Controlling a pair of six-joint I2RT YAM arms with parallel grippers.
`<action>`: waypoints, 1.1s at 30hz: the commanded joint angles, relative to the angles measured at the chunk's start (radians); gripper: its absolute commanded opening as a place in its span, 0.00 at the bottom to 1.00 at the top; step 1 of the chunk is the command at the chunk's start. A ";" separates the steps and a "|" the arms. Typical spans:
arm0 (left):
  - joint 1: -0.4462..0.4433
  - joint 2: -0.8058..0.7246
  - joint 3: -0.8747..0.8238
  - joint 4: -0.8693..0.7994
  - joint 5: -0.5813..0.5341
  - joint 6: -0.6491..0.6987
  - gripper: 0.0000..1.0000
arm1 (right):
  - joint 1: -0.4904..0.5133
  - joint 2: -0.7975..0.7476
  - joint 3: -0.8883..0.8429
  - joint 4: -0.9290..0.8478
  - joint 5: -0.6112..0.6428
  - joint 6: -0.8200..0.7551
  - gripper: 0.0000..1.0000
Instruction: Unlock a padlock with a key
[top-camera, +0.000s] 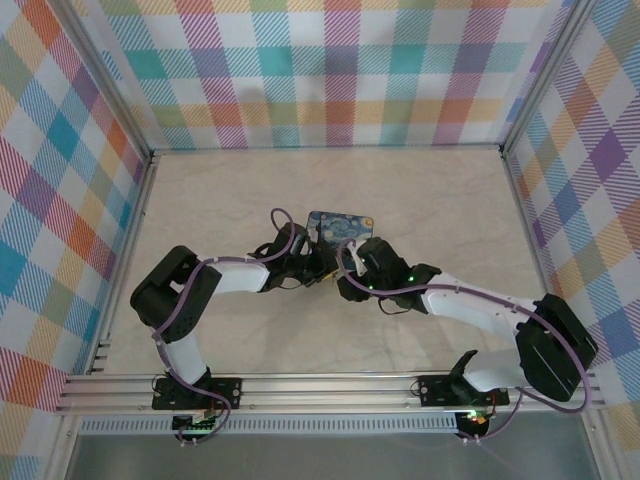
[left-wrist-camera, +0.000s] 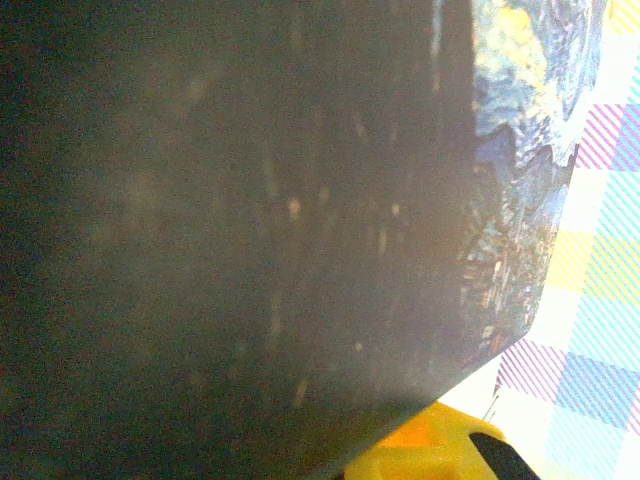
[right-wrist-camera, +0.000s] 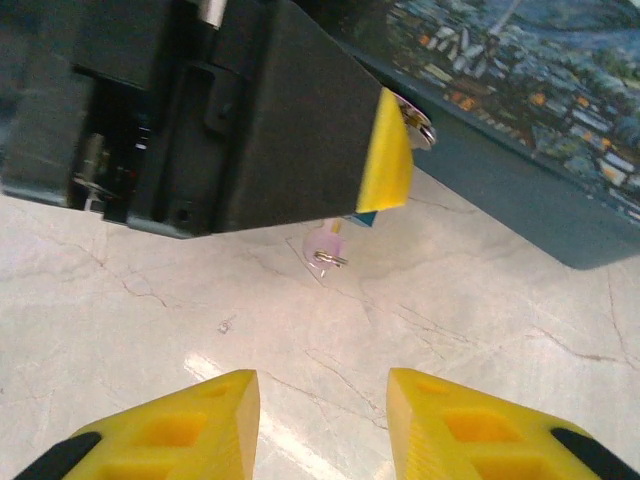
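1. Box (top-camera: 340, 228): dark blue swirling painted print, yellow and orange flecks; teal side.
2. Table (top-camera: 450, 200): cream marble, thin grey veins.
3. Walls (top-camera: 330, 70): pastel plaid, diagonal hatching.
4. Right gripper (right-wrist-camera: 322, 395): yellow fingers, black edges.
5. Key tag (right-wrist-camera: 322, 243): translucent pale purple.
6. Cables (top-camera: 163, 345): purple.

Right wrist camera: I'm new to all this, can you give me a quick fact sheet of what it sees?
right jaws: open, yellow fingers apart, empty, low over the table
left jaws: black, yellow tip, just ahead; grip unclear
below that tip: pale pink tag with a small metal ring
painted box: blue night-town picture, behind the left jaws
table: pale marble
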 joint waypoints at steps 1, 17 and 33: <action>0.000 0.010 0.004 -0.056 0.019 -0.029 0.12 | -0.003 0.009 -0.032 0.068 0.021 0.072 0.38; 0.001 0.026 0.006 -0.046 0.031 -0.041 0.08 | 0.029 0.171 0.008 0.199 0.087 0.091 0.44; 0.003 0.010 0.017 -0.049 0.047 -0.046 0.08 | 0.034 0.263 0.053 0.275 0.144 0.109 0.35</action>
